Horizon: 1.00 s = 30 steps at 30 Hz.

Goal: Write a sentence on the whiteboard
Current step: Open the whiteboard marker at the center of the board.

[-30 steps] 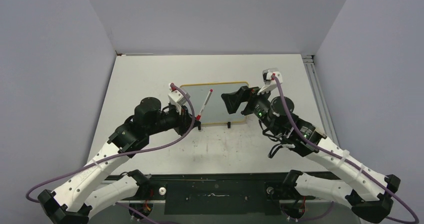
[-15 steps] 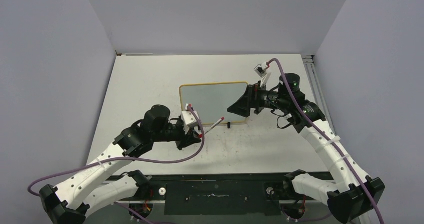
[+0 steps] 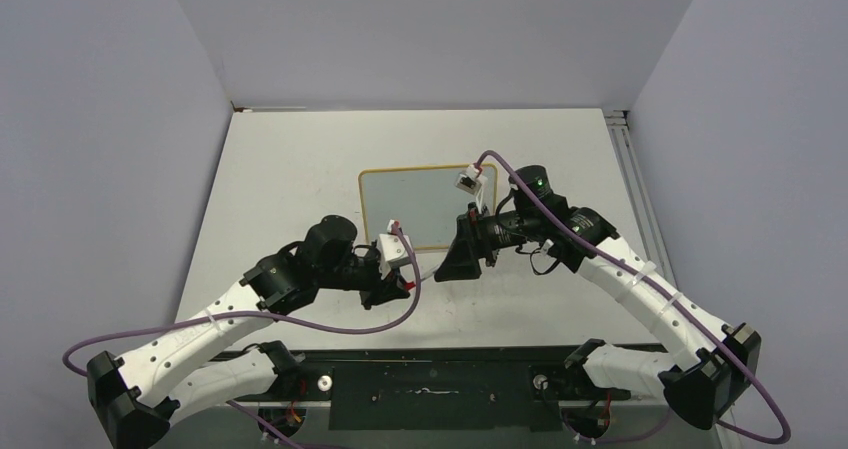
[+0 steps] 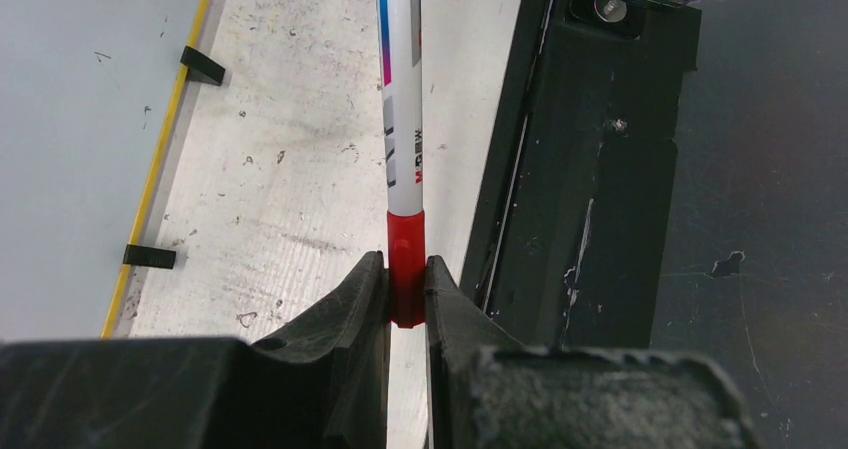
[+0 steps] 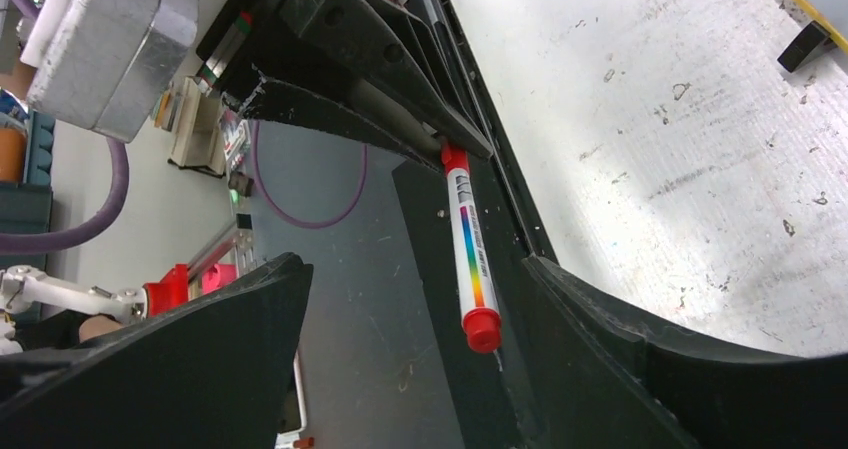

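Observation:
The whiteboard [image 3: 420, 209] lies flat mid-table, with a pale face, a yellow frame and two black feet at its near edge. I see no red lettering on it. My left gripper [image 3: 405, 281] is shut on the red end of a white marker [image 4: 402, 89] with a rainbow stripe, held just in front of the board's near edge. My right gripper [image 3: 448, 267] is open and faces the marker. In the right wrist view the marker [image 5: 470, 259] lies between its spread fingers [image 5: 640, 369], touching neither. The whiteboard [image 4: 70, 119] shows at the left of the left wrist view.
The white tabletop [image 3: 300, 169] bears faint scattered scribble marks. A black base plate [image 3: 430, 394] runs along the near table edge, just below both grippers. Grey walls close in the back and both sides.
My left gripper carried the marker off the board toward the near edge and to the right. My right arm swung left and nearer, bringing its open gripper up to the marker.

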{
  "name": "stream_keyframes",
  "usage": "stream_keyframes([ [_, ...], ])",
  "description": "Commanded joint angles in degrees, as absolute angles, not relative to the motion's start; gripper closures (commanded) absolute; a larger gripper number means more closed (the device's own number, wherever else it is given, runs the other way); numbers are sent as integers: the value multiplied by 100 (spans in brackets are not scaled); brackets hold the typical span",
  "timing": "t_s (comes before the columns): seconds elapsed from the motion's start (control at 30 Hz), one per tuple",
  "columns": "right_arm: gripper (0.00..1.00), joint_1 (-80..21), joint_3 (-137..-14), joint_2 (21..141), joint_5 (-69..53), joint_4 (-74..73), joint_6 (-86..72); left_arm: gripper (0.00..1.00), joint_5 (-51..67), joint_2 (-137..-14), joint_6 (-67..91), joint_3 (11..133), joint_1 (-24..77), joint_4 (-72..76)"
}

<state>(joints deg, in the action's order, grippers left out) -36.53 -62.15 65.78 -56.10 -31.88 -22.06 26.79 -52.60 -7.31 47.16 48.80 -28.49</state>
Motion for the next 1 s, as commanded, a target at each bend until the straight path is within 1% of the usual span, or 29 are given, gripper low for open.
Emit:
stream_keyframes([
  [0.0, 27, -3722, -6141, 6570, -5852, -2869, -2188, 100, 2880, -5299, -783, 4746, 4961, -2657],
  [0.07, 34, -3779, -6117, 6641, -5851, -2874, -2157, 100, 2951, -5338, -776, 4740, 4994, -2654],
  [0.13, 39, -3837, -6097, 6686, -5863, -2866, -2128, 100, 3032, -5339, -761, 4734, 5022, -2618],
  [0.33, 44, -4004, -6055, 6758, -5880, -2739, -2187, 100, 3120, -5361, -730, 4717, 5057, -2579],
  [0.6, 53, -4307, -5890, 6883, -5827, -2287, -2479, 100, 3138, -5313, -721, 4710, 5063, -2562],
  [0.87, 65, -4446, -5860, 6958, -5674, -2251, -2490, 100, 3126, -5291, -703, 4702, 5063, -2556],
  [0.97, 72, -4456, -5894, 6975, -5581, -2443, -2353, 100, 3091, -5266, -703, 4693, 5063, -2553],
])
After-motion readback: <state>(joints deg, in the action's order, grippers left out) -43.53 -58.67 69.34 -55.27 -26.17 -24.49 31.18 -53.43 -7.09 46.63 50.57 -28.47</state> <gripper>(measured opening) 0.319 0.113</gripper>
